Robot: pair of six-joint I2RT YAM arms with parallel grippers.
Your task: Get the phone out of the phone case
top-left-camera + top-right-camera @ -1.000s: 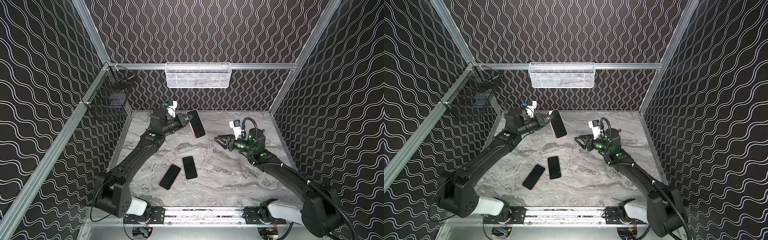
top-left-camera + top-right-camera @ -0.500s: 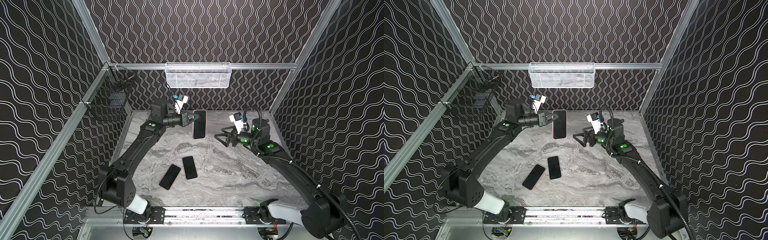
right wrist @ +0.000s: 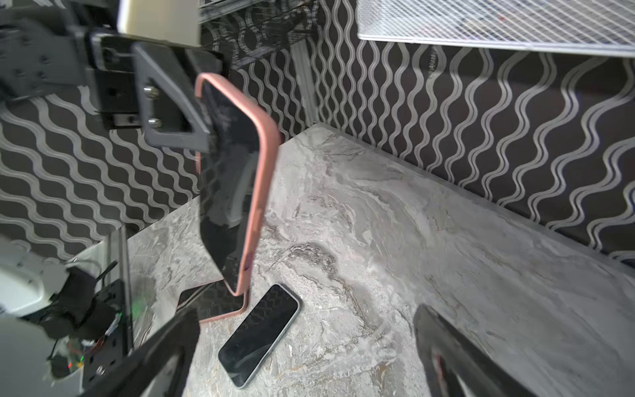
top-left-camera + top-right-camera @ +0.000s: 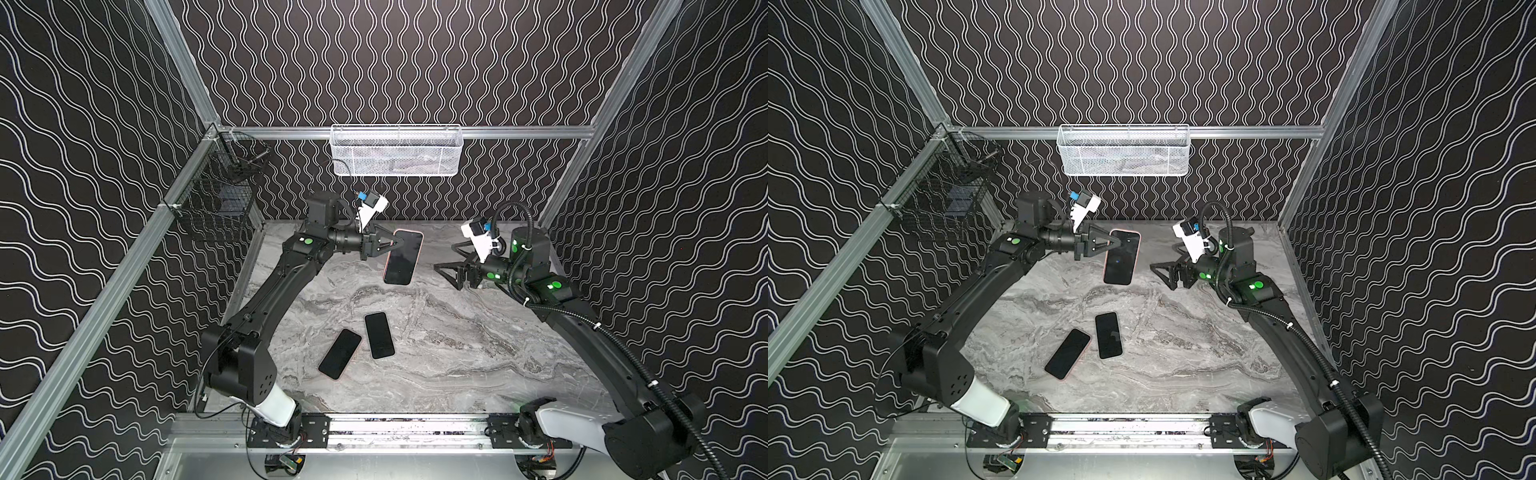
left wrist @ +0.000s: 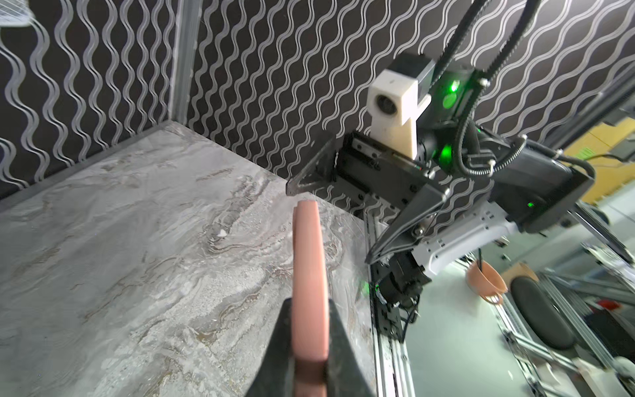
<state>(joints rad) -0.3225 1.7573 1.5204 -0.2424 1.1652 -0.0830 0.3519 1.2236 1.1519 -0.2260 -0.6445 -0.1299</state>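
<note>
Above the back of the grey, marble-veined table (image 4: 457, 340) I have the left gripper (image 4: 392, 243) clamped on the phone (image 4: 402, 259), which hangs clear of the surface with its long side pointing down and slightly tilted. It sits in the pink case (image 3: 261, 172), a smooth, matte shell with rounded corners whose rim runs around the glossy black glass. From the left wrist camera I see the case edge-on as a thin pink strip (image 5: 309, 268), with one black finger (image 5: 281, 343) pressed on each flat face near the upper short end. The far end is free.

My right gripper (image 4: 444, 257) faces the phone from the other side, near it but apart. Its two angular, triangular black fingers are spread wide and hold nothing. From its own wrist camera the fingers (image 3: 171, 337) frame the lower part of the picture, blurred, with the dark screen between them farther off, showing smudges and reflections.

Two more phones lie flat on the table nearer the front, both screen up, just beside each other. The angled phone (image 4: 340, 354) shows a thin pink rim; the straighter phone (image 4: 379, 336) has a pale rim in the right wrist view (image 3: 259, 335).

On the back rail hangs a white mesh basket (image 4: 397, 151), fine-woven and rectangular. A black wire basket (image 4: 216, 203) with a coarser grid hangs on the left rail. Its contents are too dark for me to make out.
</note>
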